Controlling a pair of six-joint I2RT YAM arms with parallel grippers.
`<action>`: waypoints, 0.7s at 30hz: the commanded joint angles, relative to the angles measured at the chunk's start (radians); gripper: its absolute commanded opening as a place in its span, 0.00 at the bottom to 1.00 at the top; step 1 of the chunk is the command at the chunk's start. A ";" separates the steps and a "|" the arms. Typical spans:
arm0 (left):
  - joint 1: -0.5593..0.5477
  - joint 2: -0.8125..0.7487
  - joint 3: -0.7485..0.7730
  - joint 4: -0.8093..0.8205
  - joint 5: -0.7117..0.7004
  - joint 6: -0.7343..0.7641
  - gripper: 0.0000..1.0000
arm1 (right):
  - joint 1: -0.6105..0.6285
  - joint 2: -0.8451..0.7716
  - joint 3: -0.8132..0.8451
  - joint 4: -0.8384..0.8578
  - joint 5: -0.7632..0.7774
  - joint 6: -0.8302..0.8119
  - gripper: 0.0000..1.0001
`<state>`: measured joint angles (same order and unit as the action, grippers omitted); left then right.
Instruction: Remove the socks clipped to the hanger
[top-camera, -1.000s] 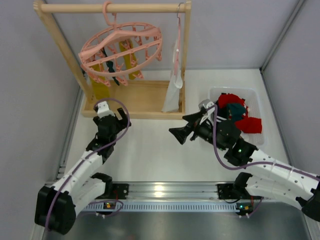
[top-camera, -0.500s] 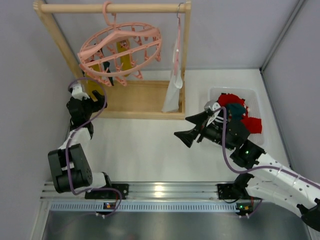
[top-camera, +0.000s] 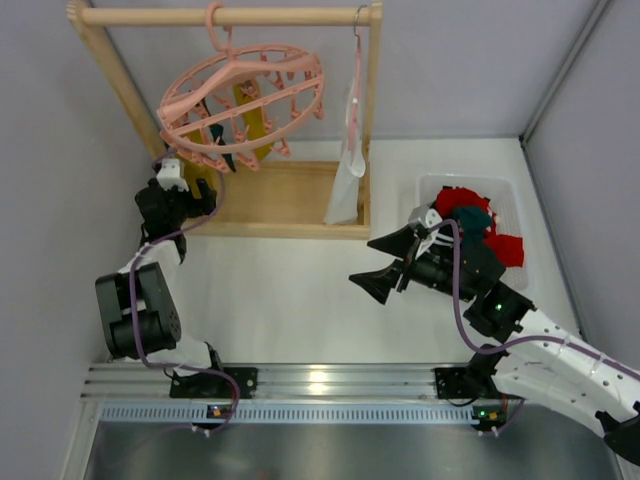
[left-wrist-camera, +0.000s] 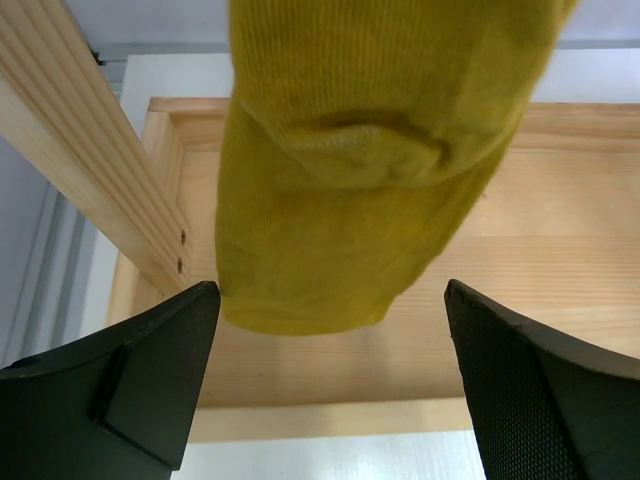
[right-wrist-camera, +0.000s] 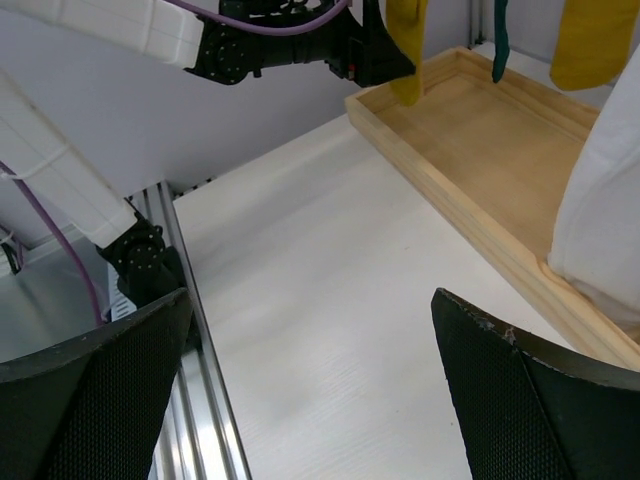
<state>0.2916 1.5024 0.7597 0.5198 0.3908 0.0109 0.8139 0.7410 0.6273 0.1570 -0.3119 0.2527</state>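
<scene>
Two fingers of the left gripper (left-wrist-camera: 328, 292) stand spread wide, the mustard sock (left-wrist-camera: 350, 200) hanging just ahead and between them, clipped to the hanger (top-camera: 240, 95) above. Best, I judge, to advance until the toe sits deep in the gap, close firmly, then pull straight down so it comes free without swinging the hanger. The right gripper (top-camera: 362, 258), also spread, holds nothing.
</scene>
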 joint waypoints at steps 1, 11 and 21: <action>0.007 0.030 0.062 0.031 0.002 0.054 0.97 | -0.009 -0.012 0.000 0.035 -0.052 -0.013 0.99; 0.009 0.110 0.181 0.032 0.008 0.090 0.98 | -0.005 0.000 -0.002 0.052 -0.075 -0.013 1.00; 0.006 0.202 0.256 0.043 0.059 -0.006 0.31 | 0.002 0.020 0.002 0.058 -0.067 -0.021 1.00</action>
<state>0.2935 1.7000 0.9699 0.5156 0.4152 0.0364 0.8150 0.7586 0.6273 0.1642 -0.3664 0.2520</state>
